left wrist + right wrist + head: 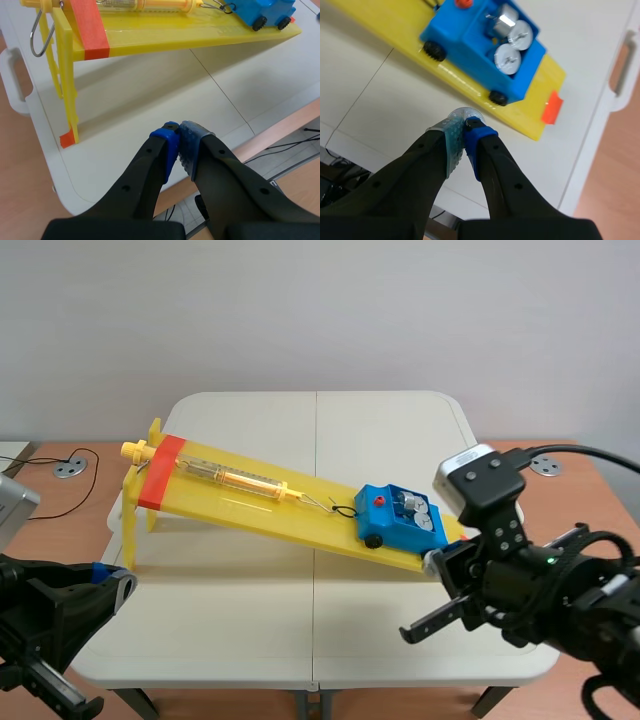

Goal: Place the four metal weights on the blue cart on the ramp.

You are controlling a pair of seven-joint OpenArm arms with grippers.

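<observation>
My left gripper hangs by the near left edge of the white folding table, its pads pressed together with nothing between them. Most of that arm is cut off in the scene view. My right gripper is likewise closed and empty. It is held above the table just short of the low end of the long yellow plastic ramp, with the fingers pointing toward it and the arm bent in from the right.

The small blue plastic cart sits at that low end on black wheels, its long axis along the ramp, which climbs toward the far left. Round silver metal weights sit in its open bed. I count two tops clearly, and a third weight lying on its side; a fourth is hard to make out. A thin wire hook at the cart's uphill end meets a clear tube lying along the ramp, its markings too small to read.
</observation>
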